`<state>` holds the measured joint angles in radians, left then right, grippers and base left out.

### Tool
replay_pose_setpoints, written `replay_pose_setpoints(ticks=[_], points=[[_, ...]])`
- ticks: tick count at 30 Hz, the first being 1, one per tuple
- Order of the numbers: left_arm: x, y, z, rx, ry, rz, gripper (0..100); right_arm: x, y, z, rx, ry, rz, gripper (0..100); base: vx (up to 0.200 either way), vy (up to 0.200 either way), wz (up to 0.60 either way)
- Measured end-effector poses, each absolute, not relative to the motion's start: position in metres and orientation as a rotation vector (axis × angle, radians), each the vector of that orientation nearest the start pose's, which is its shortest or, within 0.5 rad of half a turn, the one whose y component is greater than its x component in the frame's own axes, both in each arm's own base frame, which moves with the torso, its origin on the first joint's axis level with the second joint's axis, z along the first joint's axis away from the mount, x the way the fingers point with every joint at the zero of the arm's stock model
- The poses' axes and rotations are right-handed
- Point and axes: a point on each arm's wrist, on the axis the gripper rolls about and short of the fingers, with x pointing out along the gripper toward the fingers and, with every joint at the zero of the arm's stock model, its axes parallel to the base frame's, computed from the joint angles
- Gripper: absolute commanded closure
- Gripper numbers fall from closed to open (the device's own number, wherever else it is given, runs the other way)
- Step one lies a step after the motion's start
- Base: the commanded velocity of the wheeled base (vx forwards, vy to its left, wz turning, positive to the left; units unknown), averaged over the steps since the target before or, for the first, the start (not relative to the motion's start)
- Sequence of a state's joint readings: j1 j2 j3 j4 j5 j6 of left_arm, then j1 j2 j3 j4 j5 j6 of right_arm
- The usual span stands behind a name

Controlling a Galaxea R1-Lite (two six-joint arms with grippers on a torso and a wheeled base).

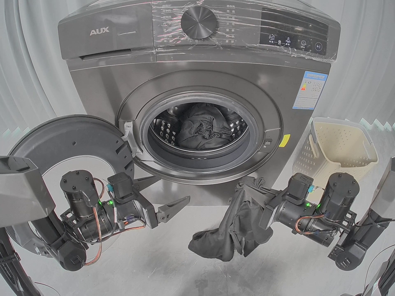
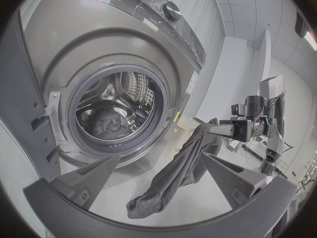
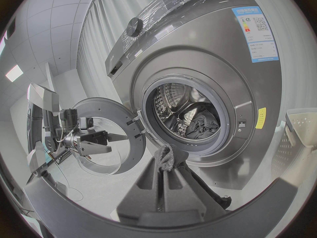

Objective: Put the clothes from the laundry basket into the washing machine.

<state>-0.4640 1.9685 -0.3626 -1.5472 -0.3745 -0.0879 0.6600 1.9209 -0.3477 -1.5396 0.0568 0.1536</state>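
The grey washing machine [image 1: 197, 75] stands with its door [image 1: 70, 136] swung wide to the left. One dark garment [image 1: 203, 126] lies inside the drum. My right gripper [image 1: 251, 190] is shut on a second dark grey garment [image 1: 232, 231], which hangs in the air below and in front of the opening. Its bunched top sticks out between the fingers [image 3: 168, 156]. My left gripper [image 1: 173, 188] is open and holds nothing, low in front of the door hinge and left of the hanging cloth [image 2: 185, 169]. The cream laundry basket [image 1: 341, 144] stands right of the machine.
The open door takes up the room behind my left arm. The basket sits just behind my right arm, against the machine's right side. Pale bare floor lies under the hanging garment. A white curtain runs behind the machine.
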Motion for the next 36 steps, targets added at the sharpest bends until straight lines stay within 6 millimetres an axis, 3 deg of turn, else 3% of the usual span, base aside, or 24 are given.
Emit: replay_pose_setpoints(ticks=[13,20,29,36], points=[[0.255,-0.136,0.08,-0.073,0.144,-0.827,0,0.211,0.168,0.115,0.161,0.061,0.73,100,0.0,0.0,0.0],[0.258,-0.136,0.077,-0.071,0.153,-0.821,0,0.205,0.179,0.123,0.176,0.028,0.779,100,0.0,0.0,0.0],[0.267,-0.136,0.074,-0.072,0.146,-0.793,0,0.184,0.194,0.147,0.223,-0.047,0.884,100,0.0,0.0,0.0],[0.282,-0.138,0.067,-0.072,0.143,-0.767,0,0.166,0.195,0.154,0.252,-0.047,0.961,100,0.0,0.0,0.0]])
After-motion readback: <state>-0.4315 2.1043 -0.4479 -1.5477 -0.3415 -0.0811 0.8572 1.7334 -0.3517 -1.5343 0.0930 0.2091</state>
